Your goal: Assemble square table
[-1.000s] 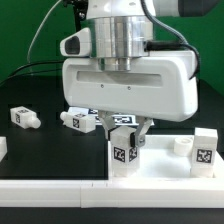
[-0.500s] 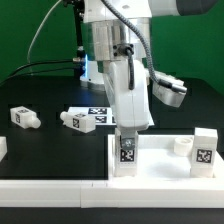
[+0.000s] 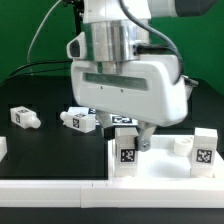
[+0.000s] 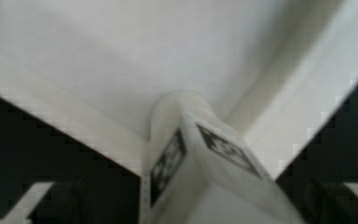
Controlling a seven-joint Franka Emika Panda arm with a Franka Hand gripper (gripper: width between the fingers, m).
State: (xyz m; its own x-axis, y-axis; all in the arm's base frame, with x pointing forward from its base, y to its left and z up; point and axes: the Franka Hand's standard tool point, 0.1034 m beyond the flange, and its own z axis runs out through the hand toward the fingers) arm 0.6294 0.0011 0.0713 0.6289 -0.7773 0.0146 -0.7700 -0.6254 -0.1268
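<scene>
– at the corner of the square table top (image 3: pixel 165 166) on the exterior view's left, what changed?
– the gripper (image 3: pixel 127 131) has turned broadside again and let go: jaws wide, nothing held, upright leg (image 3: pixel 126 153) between them.
– sure?
– wrist view shows the fingers (image 4: pixel 30 203) off that leg, i think. a loose leg (image 3: pixel 22 118) and a second leg (image 3: pixel 80 121) lie further left.

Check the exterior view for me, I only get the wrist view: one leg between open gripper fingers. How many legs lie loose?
Observer: Two, lying toward the exterior view's left: the outer loose leg and the inner loose leg.
Operator: Any other leg standing?
Observer: Yes, a second upright leg stands at the square top's end on the exterior view's right.
</scene>
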